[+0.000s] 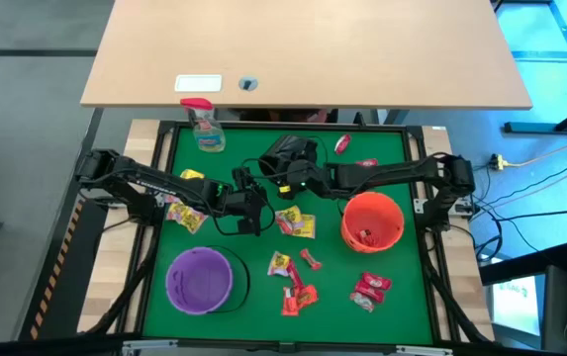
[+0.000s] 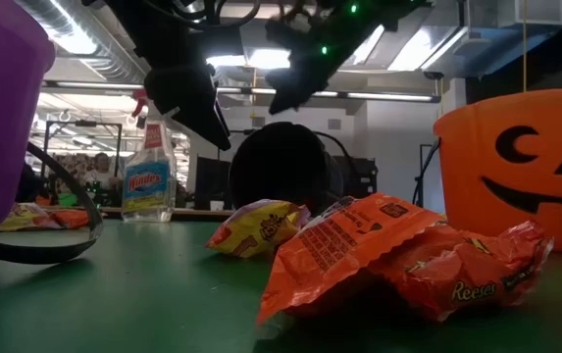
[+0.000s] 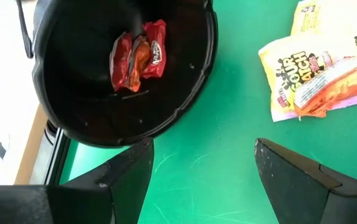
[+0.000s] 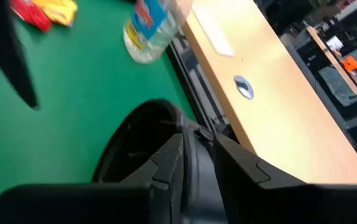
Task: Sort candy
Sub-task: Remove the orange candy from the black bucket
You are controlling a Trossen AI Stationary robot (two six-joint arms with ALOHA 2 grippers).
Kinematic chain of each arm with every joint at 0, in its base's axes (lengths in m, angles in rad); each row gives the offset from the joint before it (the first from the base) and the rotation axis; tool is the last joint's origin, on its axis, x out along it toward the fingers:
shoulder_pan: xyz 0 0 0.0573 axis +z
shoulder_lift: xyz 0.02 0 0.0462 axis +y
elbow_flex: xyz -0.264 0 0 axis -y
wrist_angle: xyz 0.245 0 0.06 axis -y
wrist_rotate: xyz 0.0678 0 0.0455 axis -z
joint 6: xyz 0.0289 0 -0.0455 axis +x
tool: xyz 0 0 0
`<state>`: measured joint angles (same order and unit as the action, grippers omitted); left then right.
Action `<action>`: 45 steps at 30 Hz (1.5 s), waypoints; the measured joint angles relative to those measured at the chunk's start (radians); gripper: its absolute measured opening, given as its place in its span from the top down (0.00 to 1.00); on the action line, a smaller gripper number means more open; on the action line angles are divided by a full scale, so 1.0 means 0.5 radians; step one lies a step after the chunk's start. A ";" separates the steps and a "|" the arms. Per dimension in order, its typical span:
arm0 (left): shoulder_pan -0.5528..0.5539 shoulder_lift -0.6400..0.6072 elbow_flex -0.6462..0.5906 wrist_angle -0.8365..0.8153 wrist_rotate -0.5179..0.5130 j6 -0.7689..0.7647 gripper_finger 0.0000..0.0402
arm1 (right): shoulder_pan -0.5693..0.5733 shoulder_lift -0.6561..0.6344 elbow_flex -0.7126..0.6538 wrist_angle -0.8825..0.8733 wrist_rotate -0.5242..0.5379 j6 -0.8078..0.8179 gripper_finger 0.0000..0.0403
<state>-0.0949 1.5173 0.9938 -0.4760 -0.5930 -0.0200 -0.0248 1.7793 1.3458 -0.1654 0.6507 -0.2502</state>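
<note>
Green mat table (image 1: 362, 158), open lab room behind. Right gripper (image 4: 197, 152) clamped on the rim of the tipped black bucket (image 1: 288, 153) at far centre; red candy (image 3: 138, 53) lies inside it. Left gripper (image 1: 253, 206) hovers with jaws spread wide and empty, just near-left of the bucket mouth. Closest loose candy is the yellow-and-orange packet pile (image 1: 295, 223), immediately right of the left gripper, so the left arm is the nearer one. Pile's long axis runs roughly left-right. Wrappers shiny, crinkled, flat; more red ones (image 1: 370, 289) near right.
</note>
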 joint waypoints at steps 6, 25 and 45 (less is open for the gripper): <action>0.062 0.000 -0.129 0.280 0.056 0.007 0.33 | 0.012 -0.149 0.032 -0.035 -0.082 0.020 0.79; 0.436 0.331 -0.384 1.433 0.361 -0.008 0.33 | -0.561 -0.381 0.034 -0.475 -0.521 0.192 0.79; 0.651 0.803 -0.088 1.708 0.248 0.116 0.33 | -1.170 -0.381 -0.227 -0.249 -1.655 0.357 0.79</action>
<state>0.2306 1.9188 0.9500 0.3778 -0.4689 0.0380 -0.6098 1.5887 1.2322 -0.2898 -0.1769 -0.0715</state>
